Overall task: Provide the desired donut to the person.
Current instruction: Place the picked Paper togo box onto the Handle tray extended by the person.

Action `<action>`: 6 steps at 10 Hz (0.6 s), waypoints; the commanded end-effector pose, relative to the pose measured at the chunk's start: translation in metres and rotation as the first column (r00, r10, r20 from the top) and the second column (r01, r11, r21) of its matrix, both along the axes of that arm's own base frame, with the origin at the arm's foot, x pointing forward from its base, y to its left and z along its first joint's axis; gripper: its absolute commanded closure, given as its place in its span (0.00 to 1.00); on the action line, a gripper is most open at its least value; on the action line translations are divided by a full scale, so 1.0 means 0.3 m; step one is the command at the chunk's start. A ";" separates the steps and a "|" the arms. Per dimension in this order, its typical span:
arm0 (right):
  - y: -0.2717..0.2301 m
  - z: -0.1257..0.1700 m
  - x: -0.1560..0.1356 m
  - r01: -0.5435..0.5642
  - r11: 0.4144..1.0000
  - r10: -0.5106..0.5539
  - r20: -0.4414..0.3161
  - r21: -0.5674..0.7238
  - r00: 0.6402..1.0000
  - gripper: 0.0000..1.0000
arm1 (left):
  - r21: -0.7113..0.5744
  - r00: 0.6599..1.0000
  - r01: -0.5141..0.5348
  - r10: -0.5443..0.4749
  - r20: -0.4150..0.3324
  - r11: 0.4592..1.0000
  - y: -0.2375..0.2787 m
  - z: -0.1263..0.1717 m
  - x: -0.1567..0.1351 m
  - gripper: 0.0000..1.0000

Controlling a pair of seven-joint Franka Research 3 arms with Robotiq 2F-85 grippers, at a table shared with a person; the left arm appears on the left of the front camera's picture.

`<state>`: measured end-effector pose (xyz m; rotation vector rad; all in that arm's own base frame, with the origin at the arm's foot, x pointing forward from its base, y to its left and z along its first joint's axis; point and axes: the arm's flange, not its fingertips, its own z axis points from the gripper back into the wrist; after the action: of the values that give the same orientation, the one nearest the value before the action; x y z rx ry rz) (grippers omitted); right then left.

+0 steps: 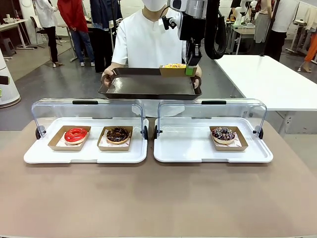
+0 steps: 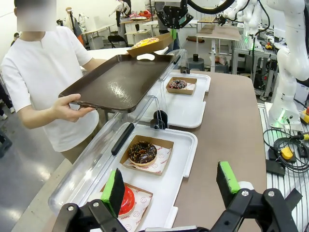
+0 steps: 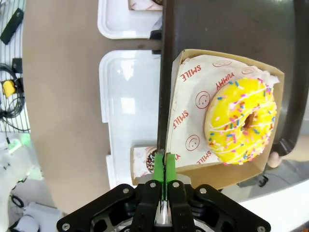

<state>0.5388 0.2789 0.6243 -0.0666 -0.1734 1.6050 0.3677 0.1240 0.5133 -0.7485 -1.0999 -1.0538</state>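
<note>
The person (image 1: 148,39) in a white shirt stands across the table and holds out a dark brown tray (image 1: 143,87) with both hands. My right gripper (image 1: 189,69) is shut on the wall of a cardboard box (image 3: 193,116) that holds a yellow sprinkled donut (image 3: 241,121). The box hangs tilted at the tray's corner (image 2: 145,43); I cannot tell if it touches the tray. The right gripper's pads (image 3: 160,166) pinch the box edge. My left gripper (image 2: 171,182) is open with nothing in it, in the air off to the left of the left display case.
Two white display cases (image 1: 84,153) (image 1: 213,151) with raised clear lids stand on the brown table. The left one holds a red donut (image 1: 75,134) and a chocolate donut (image 1: 117,134); the right one holds a sprinkled chocolate donut (image 1: 223,134). A white table (image 1: 267,79) stands at the far right.
</note>
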 end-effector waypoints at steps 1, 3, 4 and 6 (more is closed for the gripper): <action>0.001 0.004 -0.010 -0.028 1.000 0.028 -0.017 -0.009 0.999 0.98 | -0.007 1.000 -0.004 0.004 0.010 1.000 0.003 0.002 0.001 0.00; 0.001 0.004 -0.010 -0.028 1.000 0.028 -0.017 -0.009 0.999 0.98 | -0.007 1.000 -0.004 0.004 0.010 1.000 0.003 0.002 0.001 0.00; 0.001 0.004 -0.010 -0.028 1.000 0.028 -0.017 -0.009 0.999 0.98 | -0.007 1.000 -0.004 0.004 0.010 1.000 0.003 0.002 0.001 0.00; -0.002 -0.013 0.024 -0.017 1.000 0.017 -0.021 0.009 1.000 0.98 | -0.007 1.000 -0.004 0.004 0.010 1.000 0.003 0.002 0.001 0.00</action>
<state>0.5370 0.2813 0.6218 -0.0574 -0.1558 1.6164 0.3677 0.1240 0.5133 -0.7485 -1.0999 -1.0538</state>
